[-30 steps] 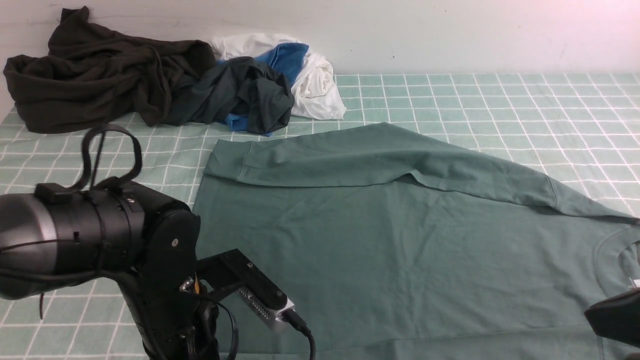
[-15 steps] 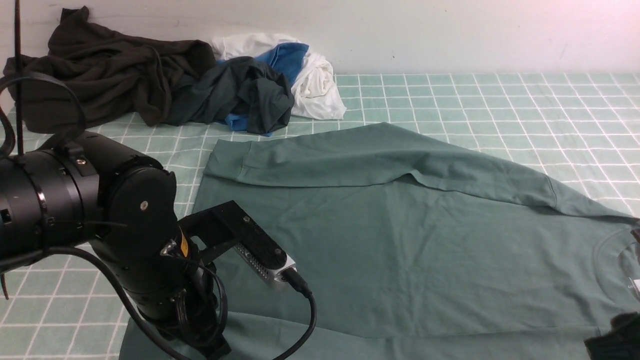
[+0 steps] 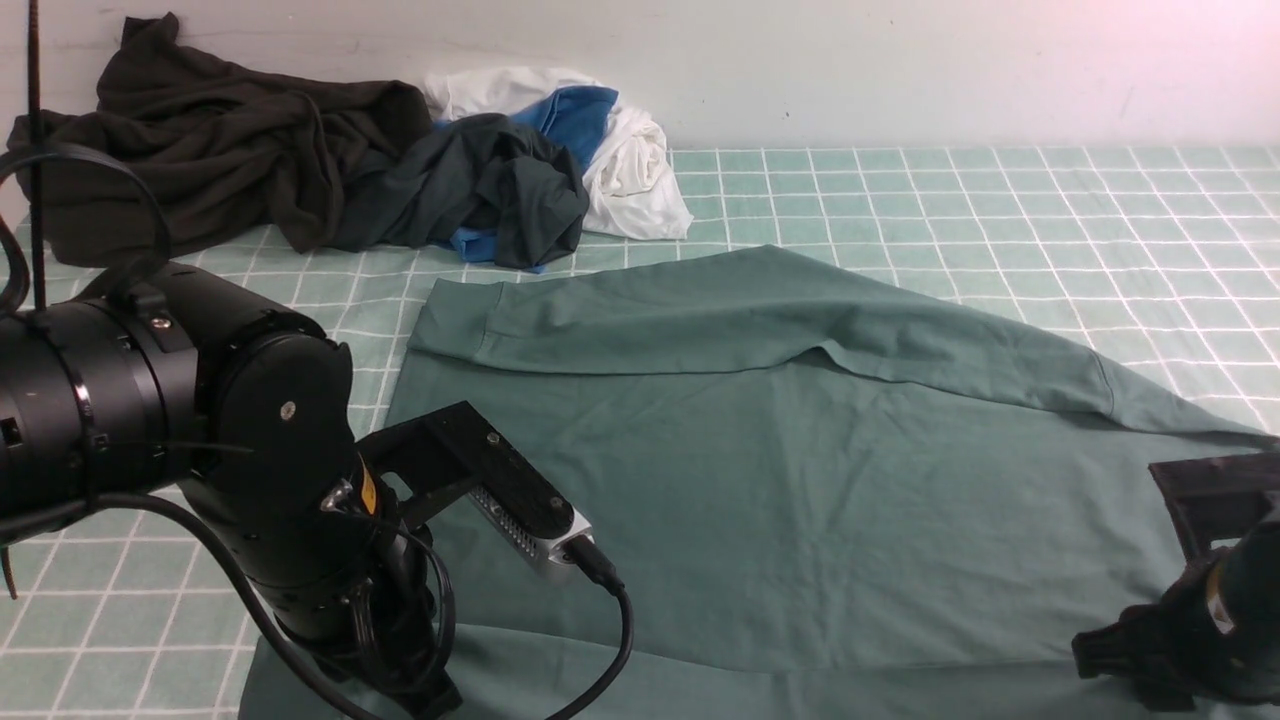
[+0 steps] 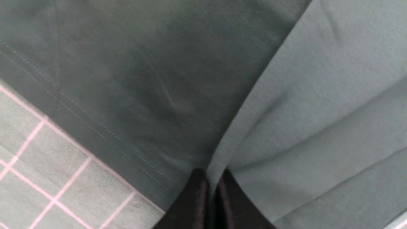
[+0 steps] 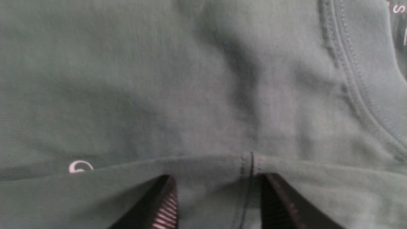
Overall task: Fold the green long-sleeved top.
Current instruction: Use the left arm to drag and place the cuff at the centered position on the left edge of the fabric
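Observation:
The green long-sleeved top lies spread flat on the checked table, its far sleeve folded across the body. A near strip of it lies doubled over along the front edge. My left arm hangs over the top's near left corner, and its fingertips are hidden in the front view. In the left wrist view my left gripper is shut on a fold of the top. My right arm is low at the near right. My right gripper is open, straddling a seamed edge of the top near the ribbed neck.
At the back left a pile of clothes lies against the wall: a dark brown-black garment, a blackish-green one, and white and blue cloth. The pale green checked tablecloth stretches to the right behind the top.
My left arm has risen and moved back, and a near strip of the top now shows along the front edge. My right arm has come down into view over the neckline, its jaws now apart.

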